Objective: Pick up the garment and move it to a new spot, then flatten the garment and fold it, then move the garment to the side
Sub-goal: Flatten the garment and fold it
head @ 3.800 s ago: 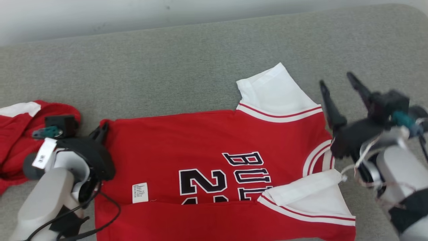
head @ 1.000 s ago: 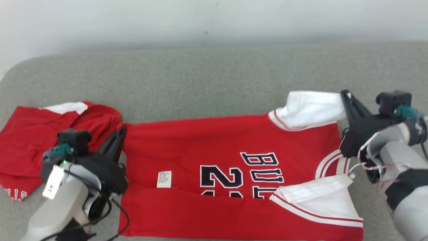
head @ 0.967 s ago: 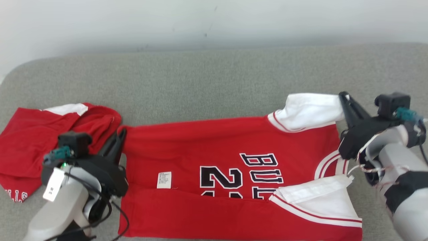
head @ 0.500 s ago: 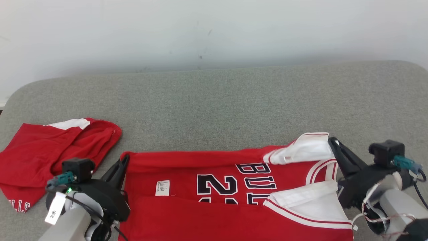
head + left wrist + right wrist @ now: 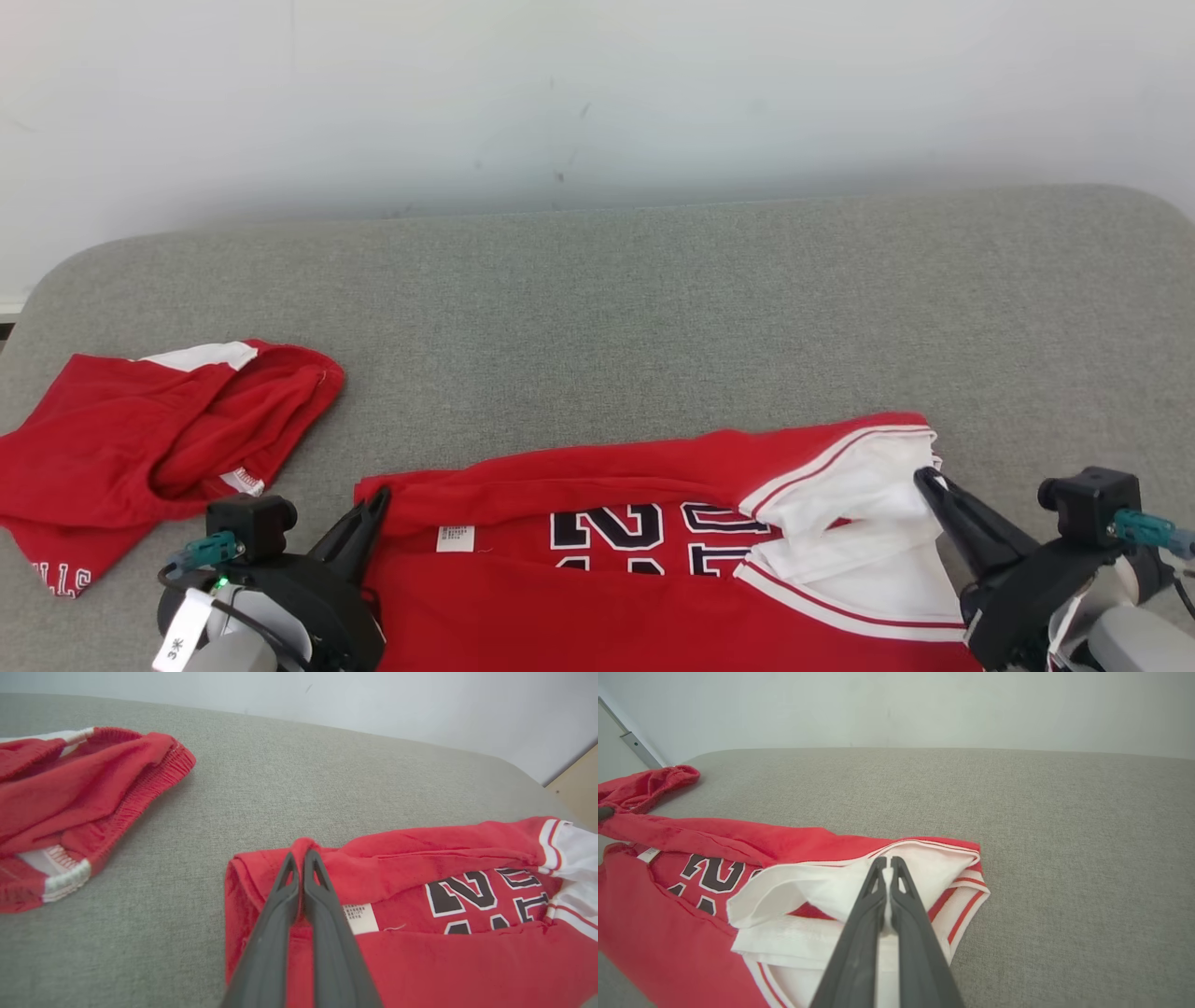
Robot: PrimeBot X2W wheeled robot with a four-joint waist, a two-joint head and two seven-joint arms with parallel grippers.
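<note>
**Red jersey pinched at both ends, low in the frame**

The garment [image 5: 579, 611], a red jersey with white sleeves and dark lettering, is seen at the bottom centre of the head view, spread on the grey fabric-covered tabletop [image 5: 616, 317]. Its upper edge is raised into a long red fold that overlaps the top of the lettering [image 5: 644, 537]. A small white label [image 5: 455, 538] is exposed just below that fold, toward the left end.

The left gripper [image 5: 378, 499] is found at the lower left of the frame. Its jaws are pressed together on the red fold at the jersey's left corner, and in the left wrist view a ridge of red cloth is seen pinched between the fingertips [image 5: 290, 861].

The right gripper [image 5: 922, 478] is placed at the lower right, its jaws likewise closed. White sleeve fabric [image 5: 831, 891] is clamped between them in the right wrist view, and the sleeve is bunched over the striped trim.

A second red piece of clothing [image 5: 140, 448] with a white band is left crumpled at the middle left of the head view, apart from the jersey. A pale wall [image 5: 597, 93] is seen across the top.
</note>
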